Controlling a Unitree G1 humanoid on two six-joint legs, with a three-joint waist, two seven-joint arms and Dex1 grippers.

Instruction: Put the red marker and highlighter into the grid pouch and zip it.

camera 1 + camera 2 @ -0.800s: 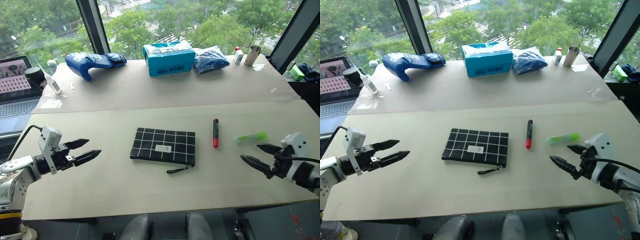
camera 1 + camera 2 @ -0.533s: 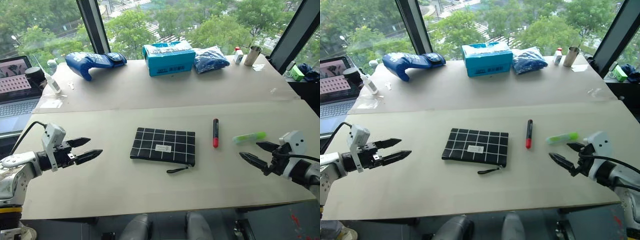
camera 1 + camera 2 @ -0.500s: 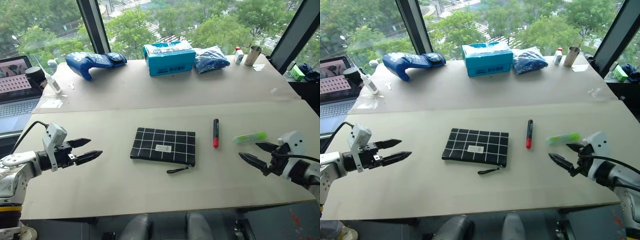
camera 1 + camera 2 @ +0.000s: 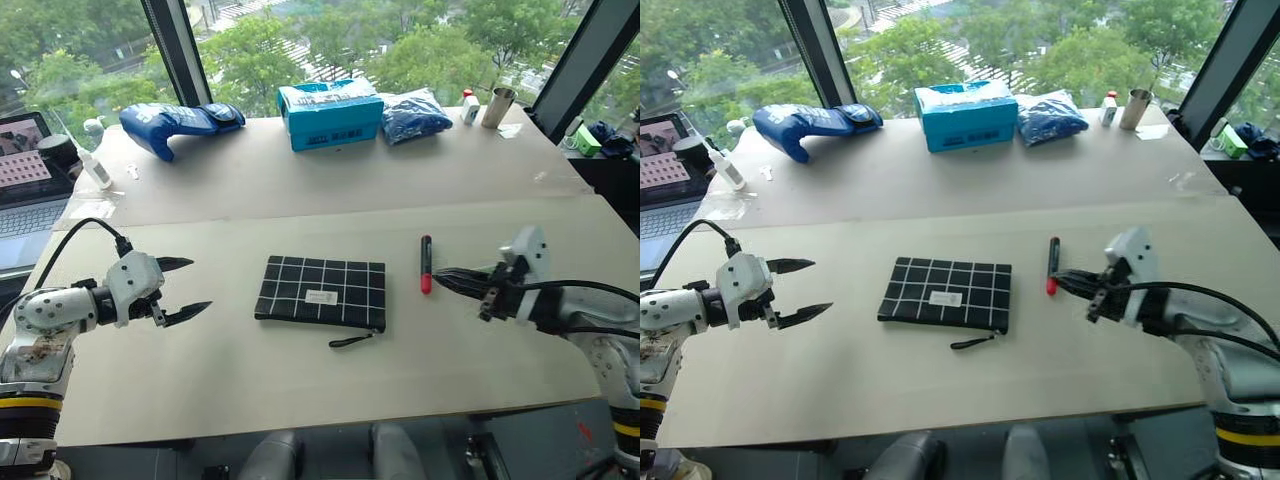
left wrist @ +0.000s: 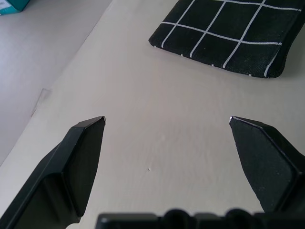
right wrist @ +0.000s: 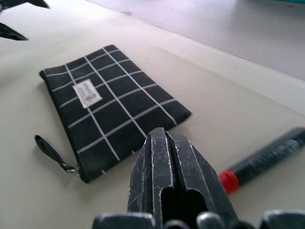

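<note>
The grid pouch (image 4: 320, 293), black with white lines and a small white label, lies flat at the table's middle, its zipper strap (image 4: 352, 341) trailing toward the front edge. The red marker (image 4: 426, 264) lies just right of the pouch, red end toward me. My right gripper (image 4: 441, 273) is shut with nothing in it, its tips just right of the marker's red end; the right wrist view has the marker (image 6: 267, 157) and the pouch (image 6: 109, 100) beyond them. My left gripper (image 4: 188, 287) stands open, left of the pouch (image 5: 228, 33) and apart from it. The highlighter is hidden.
At the back of the table stand a teal box (image 4: 330, 102), a blue glove (image 4: 180, 122), a blue packet (image 4: 415, 112) and a metal cup (image 4: 495, 107). A laptop (image 4: 25, 180) and a white bottle (image 4: 93, 165) sit at the far left.
My right gripper has shut and swung left to the marker's red end, and its hand now covers where the highlighter lay. The left gripper's fingers have stayed just as wide open.
</note>
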